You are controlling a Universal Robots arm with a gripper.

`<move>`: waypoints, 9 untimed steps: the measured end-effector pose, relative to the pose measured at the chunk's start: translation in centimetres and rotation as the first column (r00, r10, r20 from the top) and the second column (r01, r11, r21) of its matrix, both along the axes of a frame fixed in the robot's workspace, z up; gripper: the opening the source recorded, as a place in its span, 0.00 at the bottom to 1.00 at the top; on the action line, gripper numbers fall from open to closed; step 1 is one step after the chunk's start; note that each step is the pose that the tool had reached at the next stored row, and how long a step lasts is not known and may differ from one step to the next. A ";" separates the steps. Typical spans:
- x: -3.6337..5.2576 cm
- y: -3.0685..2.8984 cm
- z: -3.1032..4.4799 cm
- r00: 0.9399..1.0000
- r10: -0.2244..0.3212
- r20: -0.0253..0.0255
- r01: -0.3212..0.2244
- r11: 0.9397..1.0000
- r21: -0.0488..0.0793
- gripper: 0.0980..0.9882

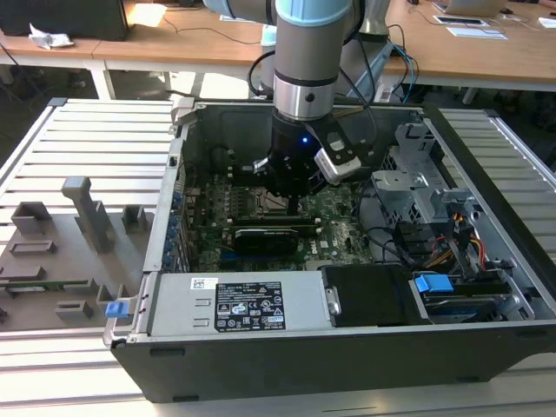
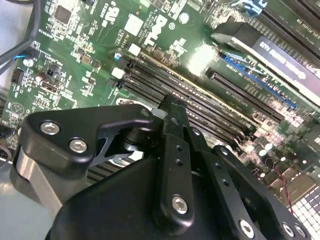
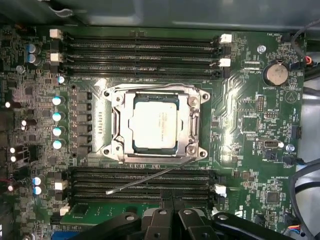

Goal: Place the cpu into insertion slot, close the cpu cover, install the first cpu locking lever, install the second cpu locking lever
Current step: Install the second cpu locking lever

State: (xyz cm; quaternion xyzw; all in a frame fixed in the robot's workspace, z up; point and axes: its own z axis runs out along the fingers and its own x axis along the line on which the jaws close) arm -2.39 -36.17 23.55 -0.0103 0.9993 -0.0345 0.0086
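- The chip [image 3: 155,123] lay seated in the socket [image 3: 131,146], with the cover frame [image 3: 156,93] down around it.
- One thin lever [image 3: 150,179] stuck out loose across the memory slots [image 3: 140,182], judged not yet latched.
- The gripper [image 3: 171,206] hung just above the board [image 1: 334,208], near that lever; its fingers looked nearly together and held nothing.
- The arm [image 1: 314,52] reached straight down into the open computer case [image 1: 287,365].
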 end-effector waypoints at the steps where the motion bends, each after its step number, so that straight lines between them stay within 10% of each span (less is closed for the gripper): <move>1: 0.00 0.00 -0.06 1.000 0.000 0.000 0.000 1.000 0.016 0.01; 9: -0.05 -0.64 -0.26 1.000 0.000 0.000 0.000 0.993 0.119 0.01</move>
